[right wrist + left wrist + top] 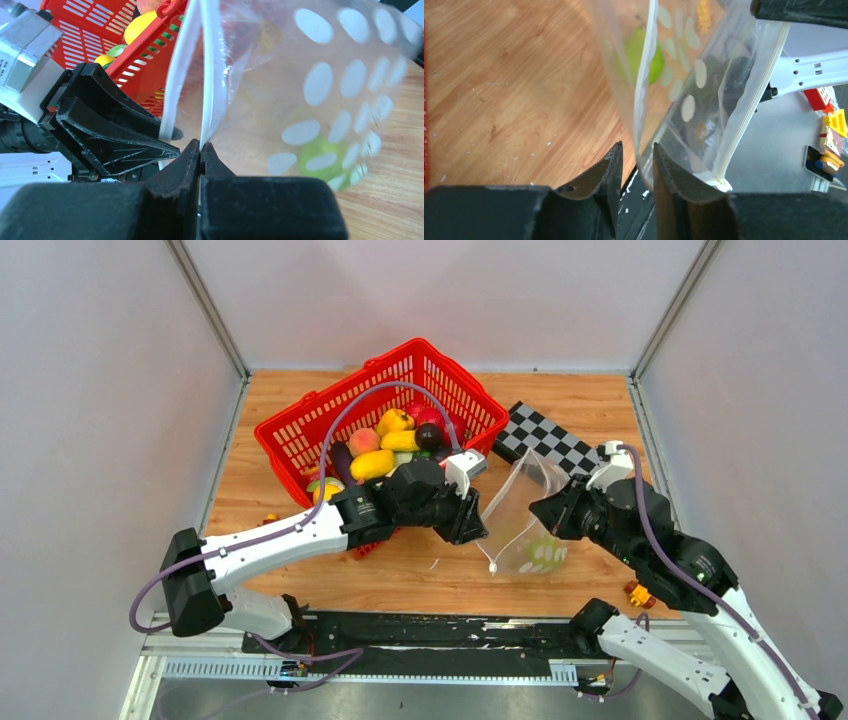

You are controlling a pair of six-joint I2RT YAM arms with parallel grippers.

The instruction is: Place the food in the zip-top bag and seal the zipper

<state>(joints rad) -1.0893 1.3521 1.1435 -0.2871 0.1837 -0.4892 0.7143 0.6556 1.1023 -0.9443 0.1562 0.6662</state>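
Note:
The zip-top bag, clear with white dots, hangs upright between my two grippers, its mouth at the top. A green food lies inside at the bottom; it also shows through the film in the left wrist view and the right wrist view. My right gripper is shut on the bag's white zipper. My left gripper stands at the bag's left edge with its jaws a narrow gap apart and the film between them. More food lies in the red basket.
The red basket stands at the back left, close behind my left gripper. A black-and-white checkerboard lies behind the bag. Small toy blocks sit by the right arm near the table's front edge.

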